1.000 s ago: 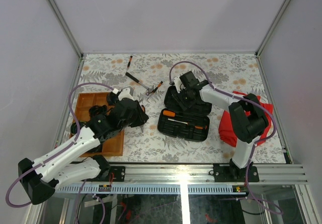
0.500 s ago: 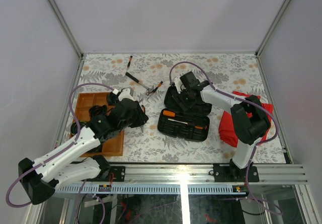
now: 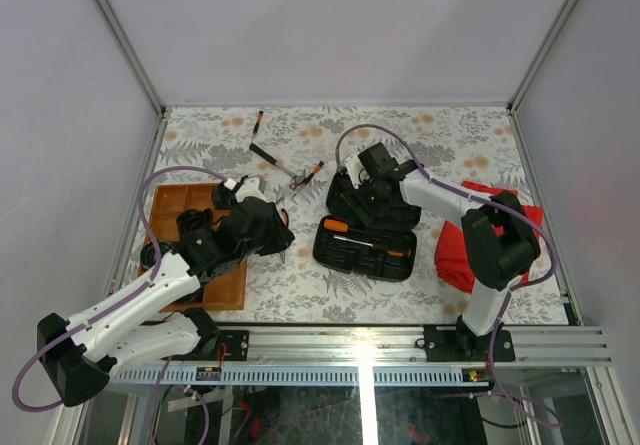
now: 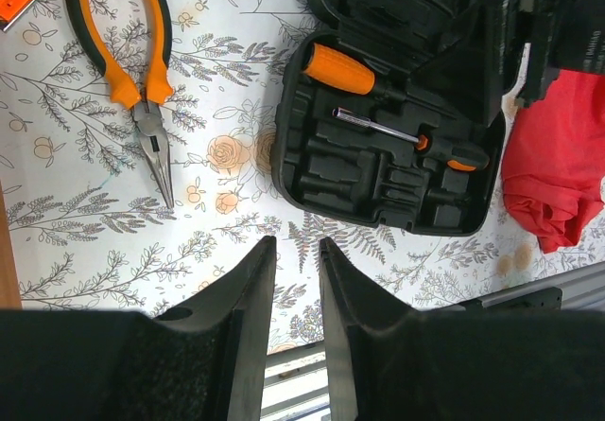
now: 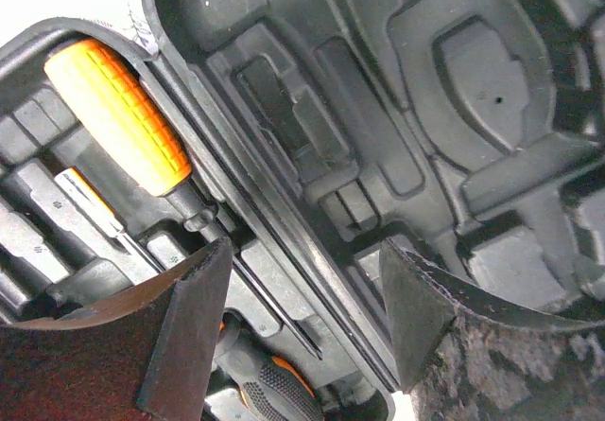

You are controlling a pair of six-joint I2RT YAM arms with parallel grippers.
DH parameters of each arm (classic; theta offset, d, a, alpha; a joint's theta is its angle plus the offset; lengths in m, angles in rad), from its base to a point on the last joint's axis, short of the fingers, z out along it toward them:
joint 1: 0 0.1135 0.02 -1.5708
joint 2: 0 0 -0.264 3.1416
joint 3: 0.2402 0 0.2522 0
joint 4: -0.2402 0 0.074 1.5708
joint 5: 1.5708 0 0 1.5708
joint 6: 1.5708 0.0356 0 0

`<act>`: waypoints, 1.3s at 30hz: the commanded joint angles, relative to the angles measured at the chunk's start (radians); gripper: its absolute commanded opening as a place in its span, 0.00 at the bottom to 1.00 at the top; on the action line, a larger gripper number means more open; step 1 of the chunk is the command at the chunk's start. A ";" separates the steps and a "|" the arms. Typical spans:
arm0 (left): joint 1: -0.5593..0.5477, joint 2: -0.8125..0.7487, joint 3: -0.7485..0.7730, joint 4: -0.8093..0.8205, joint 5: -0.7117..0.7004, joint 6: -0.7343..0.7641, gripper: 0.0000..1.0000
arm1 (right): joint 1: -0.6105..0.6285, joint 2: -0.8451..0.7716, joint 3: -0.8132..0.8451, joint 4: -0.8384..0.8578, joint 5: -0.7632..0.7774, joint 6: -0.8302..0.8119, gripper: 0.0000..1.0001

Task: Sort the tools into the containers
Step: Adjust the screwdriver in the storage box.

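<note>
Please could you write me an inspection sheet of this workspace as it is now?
Surface: floral cloth, flat.
Job's things: black case open, holding an orange-handled screwdriver and a slim screwdriver; pliers and hammer on the cloth; wooden tray partly hidden by the left arm.
Clutter: red cloth right of the case.
Grippers: left gripper narrowly open, empty; right gripper open above the case, empty.
Cables: purple cables loop over both arms.
Surroundings: white walls, metal rail at near edge.
</note>
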 commanded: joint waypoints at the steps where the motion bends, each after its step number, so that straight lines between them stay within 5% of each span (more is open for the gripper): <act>1: 0.010 -0.011 -0.012 0.009 -0.002 -0.012 0.24 | 0.009 0.038 0.047 -0.025 -0.045 -0.024 0.71; 8: 0.010 -0.016 -0.021 0.008 -0.001 -0.016 0.24 | 0.009 0.101 0.065 -0.046 -0.072 -0.033 0.68; 15: 0.011 -0.013 -0.024 0.011 0.000 -0.020 0.24 | 0.009 0.121 0.060 -0.054 0.032 0.046 0.48; 23: 0.010 -0.006 -0.045 0.033 0.003 -0.019 0.24 | 0.009 0.061 -0.014 -0.032 0.096 0.351 0.28; 32: 0.014 0.045 -0.048 0.058 0.022 -0.003 0.24 | 0.009 -0.019 -0.180 0.108 0.106 0.885 0.27; 39: 0.014 0.092 -0.053 0.105 0.064 0.018 0.24 | 0.009 -0.118 -0.324 0.192 0.170 1.073 0.34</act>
